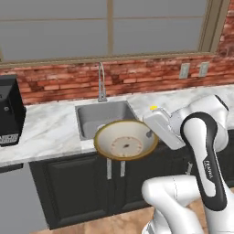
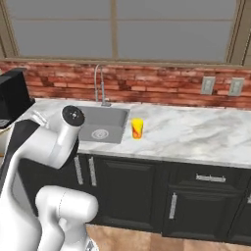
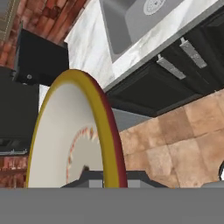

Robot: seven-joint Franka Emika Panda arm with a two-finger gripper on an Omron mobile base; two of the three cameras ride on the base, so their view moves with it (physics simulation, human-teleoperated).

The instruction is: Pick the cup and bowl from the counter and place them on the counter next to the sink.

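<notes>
- Hand (image 3: pixel 103 181) clamped on the rim of the bowl (image 1: pixel 126 140), fingers pinched close together either side of the thin wall, as the hand view has it.
- Bowl carried in the air, held roughly level, its speckled inside seen from above by the left base camera; hanging over the front edge of the bench (image 1: pixel 50 132), in front of the sink (image 1: pixel 103 116) and above the dark cabinet doors (image 1: pixel 77 187).
- Cup (image 2: pixel 137 128) upright on the bench just right of the sink basin, apparently already where it belongs.
- Step in hand, by the look of it: carrying the bowl to a spot beside the sink.
- To do well: keep the bowl level while lowering, base down, so it lands flat rather than on its edge.
- Aim for bare marble beside the basin, well back from the bench front; stay apart from the cup to avoid knocking it over.
- Keep clear of the faucet (image 1: pixel 101 82) on the way in.
- Lower until the base rests fully, then let go; a rim pinch on a wide bowl likely to swing, so slow wrist turns advisable.
</notes>
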